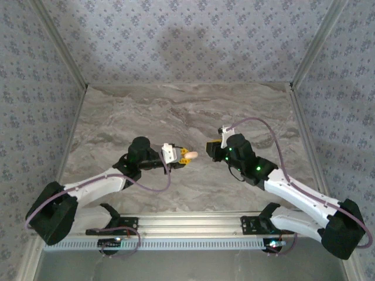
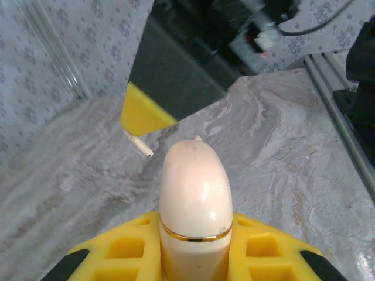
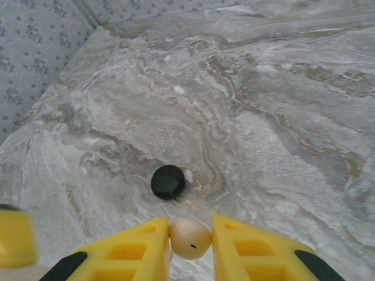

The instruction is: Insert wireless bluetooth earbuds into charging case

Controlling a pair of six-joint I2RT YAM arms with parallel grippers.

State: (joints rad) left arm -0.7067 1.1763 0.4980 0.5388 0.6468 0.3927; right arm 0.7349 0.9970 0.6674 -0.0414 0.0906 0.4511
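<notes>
Left gripper clamps charging case, long axis aimed at right gripper just beside, itself pinching small pale bud, likely earbud.

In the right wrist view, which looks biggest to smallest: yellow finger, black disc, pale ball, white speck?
1. yellow finger, though nearest the camera.
2. pale ball, then black disc: the ball, nearer, looks bigger.
3. white speck.
</notes>
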